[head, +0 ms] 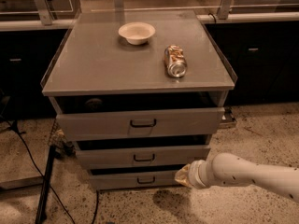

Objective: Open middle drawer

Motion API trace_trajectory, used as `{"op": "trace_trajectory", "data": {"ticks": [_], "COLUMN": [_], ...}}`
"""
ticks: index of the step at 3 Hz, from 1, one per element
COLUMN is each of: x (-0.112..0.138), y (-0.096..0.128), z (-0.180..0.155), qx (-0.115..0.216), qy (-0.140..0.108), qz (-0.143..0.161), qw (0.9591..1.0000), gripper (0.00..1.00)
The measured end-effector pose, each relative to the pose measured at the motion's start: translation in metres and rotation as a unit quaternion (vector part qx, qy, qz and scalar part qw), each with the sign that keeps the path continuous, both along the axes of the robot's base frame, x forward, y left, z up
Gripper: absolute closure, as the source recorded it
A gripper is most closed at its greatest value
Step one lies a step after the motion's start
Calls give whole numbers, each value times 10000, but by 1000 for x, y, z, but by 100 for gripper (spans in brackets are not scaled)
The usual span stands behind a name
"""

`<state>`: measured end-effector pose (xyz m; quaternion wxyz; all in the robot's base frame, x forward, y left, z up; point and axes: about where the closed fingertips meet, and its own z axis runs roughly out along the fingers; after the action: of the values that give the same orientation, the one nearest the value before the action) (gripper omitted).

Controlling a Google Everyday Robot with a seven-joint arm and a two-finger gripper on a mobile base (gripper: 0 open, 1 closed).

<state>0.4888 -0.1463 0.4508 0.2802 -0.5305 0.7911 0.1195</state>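
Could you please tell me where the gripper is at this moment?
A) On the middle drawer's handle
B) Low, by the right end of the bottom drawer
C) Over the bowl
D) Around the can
B: the gripper sits low by the right end of the bottom drawer, well to the right of the handle of the middle drawer.
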Motion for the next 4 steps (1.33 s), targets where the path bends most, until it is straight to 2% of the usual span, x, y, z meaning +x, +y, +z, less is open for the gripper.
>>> {"op": "trace_trajectory", "data": {"ticks": [1, 2, 3, 4], "x": [15, 21, 24, 27], "y": [4, 10, 12, 14], "z": [-14, -12, -9, -7], "qx": [-24, -112, -264, -358], "qy": [-90, -158, -197, -252], "qz": [53, 170, 254, 321], "qw": [9999, 9997, 9991, 9985], "gripper": [34, 11, 0, 0]}}
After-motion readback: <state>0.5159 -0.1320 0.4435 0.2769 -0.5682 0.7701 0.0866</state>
